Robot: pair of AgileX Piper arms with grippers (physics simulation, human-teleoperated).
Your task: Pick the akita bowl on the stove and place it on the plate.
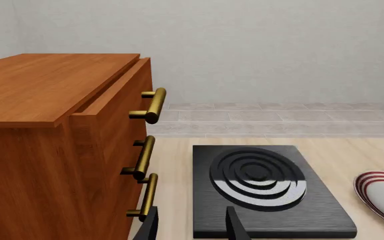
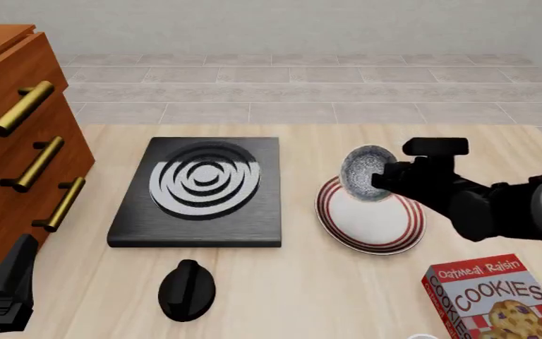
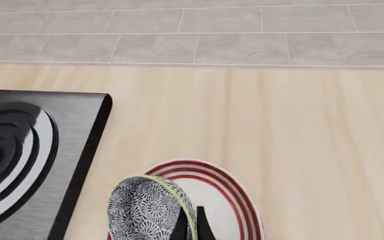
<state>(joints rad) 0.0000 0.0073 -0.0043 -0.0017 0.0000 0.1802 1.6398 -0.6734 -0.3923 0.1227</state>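
The right claw [image 2: 382, 181] pinches the rim of the akita bowl [image 2: 365, 173], holding it tipped steeply on edge above the far-left part of the plate [image 2: 384, 229], clear of the stove [image 2: 200, 194], which now lies bare. The main risk is in the release: with the bowl standing almost on its side, letting go here could drop it onto its rim so that it rolls off the plate toward the stove or out across the worktop [image 2: 346, 296]. The grip looks to be on a thin slice of rim only, so a quick wrist turn to level it might let it slip; whether the bowl's lower edge already touches the plate is hard to judge from these angles. The left claw [image 1: 192, 227] hangs idle, fingers spread and holding nothing, near the wooden drawer cabinet [image 2: 8, 141]. A black knob [image 2: 187, 289] lies apart from the action. The only legible writing is on the red cookie box [image 2: 497, 296]: "Oatmeal Raisin COOKIES".
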